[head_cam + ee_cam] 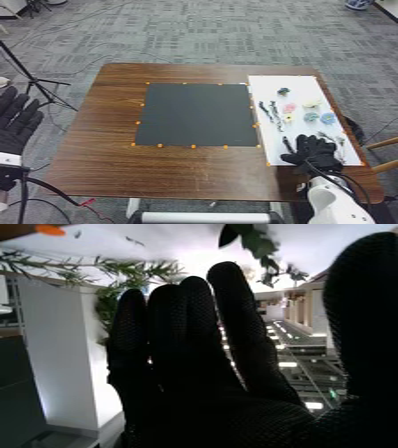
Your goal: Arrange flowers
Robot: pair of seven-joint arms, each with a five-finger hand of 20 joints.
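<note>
Right hand [316, 153], fingers straight, is at lower right; just left, a dark stem [287, 145] points up, maybe touching.

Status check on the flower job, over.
Right hand open over white sheet's near end. Left hand open, left of table. Flowers farther up sheet. Greenery beside right hand might snag.

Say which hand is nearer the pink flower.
Right: the right hand is on the near side of the pink flower, over the white sheet; the left hand is far left, beyond the table.
</note>
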